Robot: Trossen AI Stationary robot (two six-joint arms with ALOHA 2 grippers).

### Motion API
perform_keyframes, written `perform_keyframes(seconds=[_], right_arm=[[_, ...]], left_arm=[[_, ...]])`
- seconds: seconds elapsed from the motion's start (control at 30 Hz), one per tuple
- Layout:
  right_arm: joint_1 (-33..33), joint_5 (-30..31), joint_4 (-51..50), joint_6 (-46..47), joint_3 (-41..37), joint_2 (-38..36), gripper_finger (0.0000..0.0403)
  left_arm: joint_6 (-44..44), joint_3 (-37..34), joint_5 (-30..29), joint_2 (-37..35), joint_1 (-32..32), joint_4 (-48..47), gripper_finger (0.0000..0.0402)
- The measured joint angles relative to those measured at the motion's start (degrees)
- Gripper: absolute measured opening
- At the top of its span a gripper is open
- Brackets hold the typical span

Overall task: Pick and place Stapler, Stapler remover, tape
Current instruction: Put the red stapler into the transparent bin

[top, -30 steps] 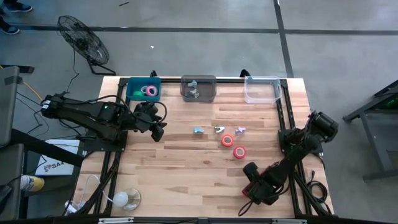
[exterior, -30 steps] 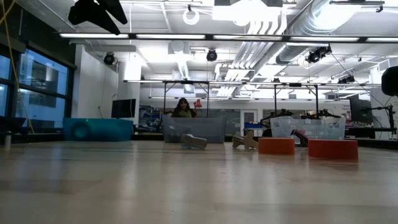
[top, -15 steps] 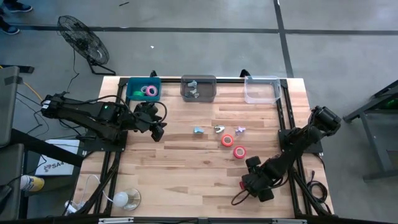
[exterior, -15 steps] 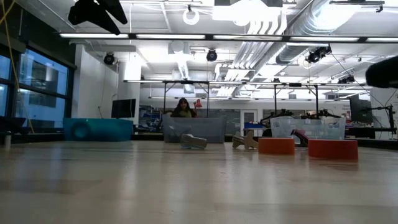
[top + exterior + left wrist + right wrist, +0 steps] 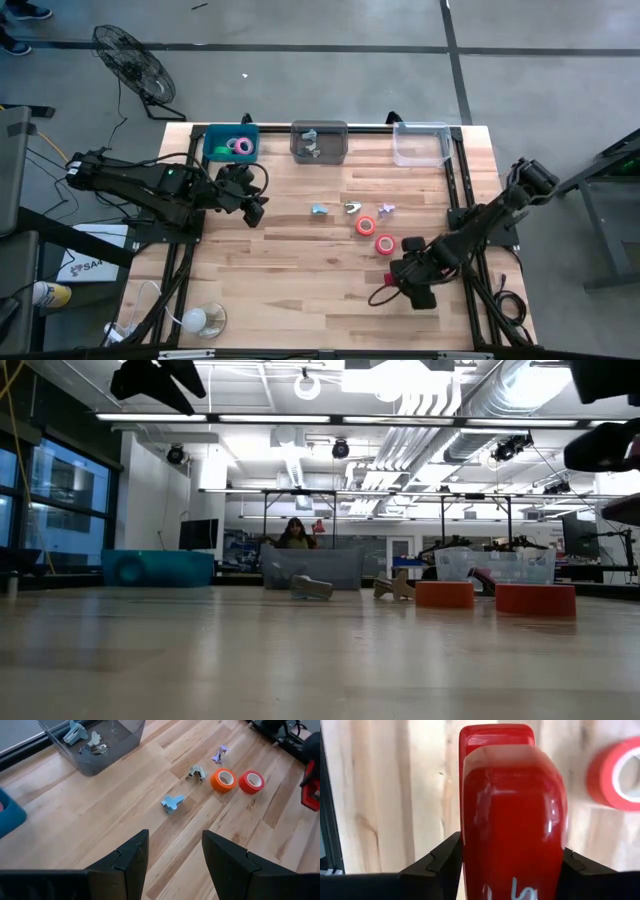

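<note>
The red stapler point(image 5: 512, 820) is in my right gripper point(image 5: 512, 870), which is shut on it above the table's near right part point(image 5: 400, 280). The stapler also shows as a red edge point(image 5: 311, 790) in the left wrist view. An orange tape roll point(image 5: 366, 226) and a red tape roll point(image 5: 385, 244) lie flat on the wood just beyond it. Three small staple removers point(image 5: 351, 208) lie in a row at the table's middle. My left gripper point(image 5: 175, 865) is open and waits above the table's left side point(image 5: 254, 210). My right gripper pinches the stapler's body point(image 5: 470, 855) between its two fingers, one on each long side. The stapler reaches forward past the fingertips point(image 5: 445, 860), along them. It is lifted clear, with bare wood showing beyond it.
Along the far edge stand a teal bin point(image 5: 215, 145) with a pink tape roll, a grey bin point(image 5: 342, 145) with removers, and a clear bin point(image 5: 421, 143). A bulb-like object point(image 5: 200, 320) lies near the near left corner. A person shows in the room behind.
My right gripper, with the stapler in it, has risen and moved from the near right corner toward the tape rolls and the far edge, turning as it went. The left arm and the loose items have kept still.
</note>
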Motion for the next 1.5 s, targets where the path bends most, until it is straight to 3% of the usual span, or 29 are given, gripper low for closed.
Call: perform_keyframes(seconds=[0.43, 0.77, 1.5], right_arm=[[-7.36, 1.98, -8.30, 1.35, 0.09, -6.81, 0.0193], [-15.12, 2.40, -13.28, -3.92, 0.09, -9.19, 0.0193], [-35.28, 5.21, -20.24, -30.03, 0.09, -9.19, 0.0193]], left_arm=[[0.11, 0.01, 0.09, 0.00, 0.00, 0.07, 0.0182], [0.08, 0.01, 0.09, 0.00, 0.09, 0.07, 0.0182], [0.06, 0.01, 0.22, 0.00, 0.09, 0.04, 0.0182]])
